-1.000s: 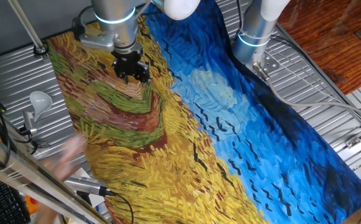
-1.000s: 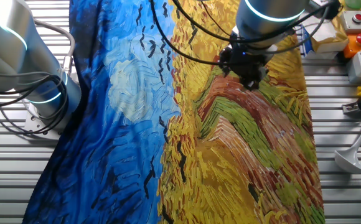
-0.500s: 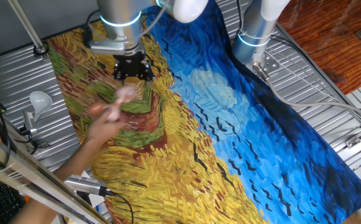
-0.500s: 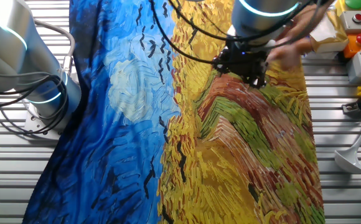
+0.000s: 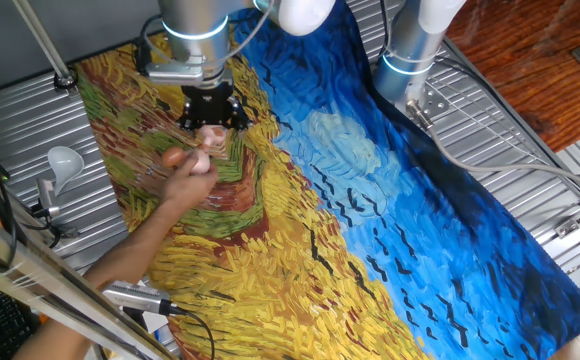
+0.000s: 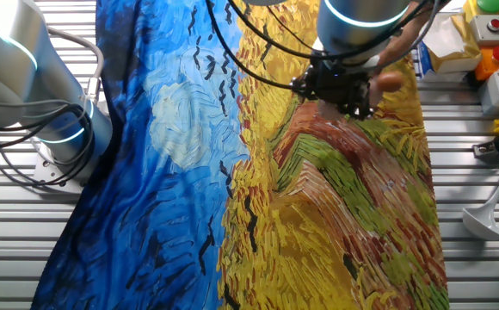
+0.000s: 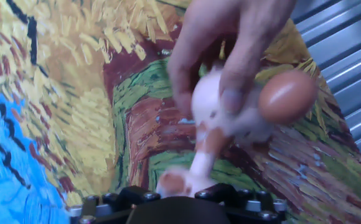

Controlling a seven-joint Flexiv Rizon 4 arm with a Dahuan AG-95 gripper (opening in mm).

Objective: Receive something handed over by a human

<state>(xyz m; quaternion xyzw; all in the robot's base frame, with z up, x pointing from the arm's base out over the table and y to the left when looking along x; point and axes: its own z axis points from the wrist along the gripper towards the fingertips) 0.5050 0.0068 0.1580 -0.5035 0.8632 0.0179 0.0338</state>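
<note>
A bare tan hand reaches in from the lower left and holds the something, a pale-pink lump with an orange-brown end, right under my gripper. In the hand view the lump is pinched by the human's fingers, its orange-brown end sticks out to the right, and its lower tip sits between my spread jaws. The jaws stand apart on either side of it, open. In the other fixed view my gripper hides most of the lump; the orange-brown end shows.
A painted cloth of yellow and blue covers the table. A second arm's base stands at the back. A white bulb-shaped object lies off the cloth at the left. Boxes and buttons stand beside the cloth.
The human's hand has come in from the lower left and brought the lump up to my gripper, its tip now between the jaws. My gripper has shifted slightly.
</note>
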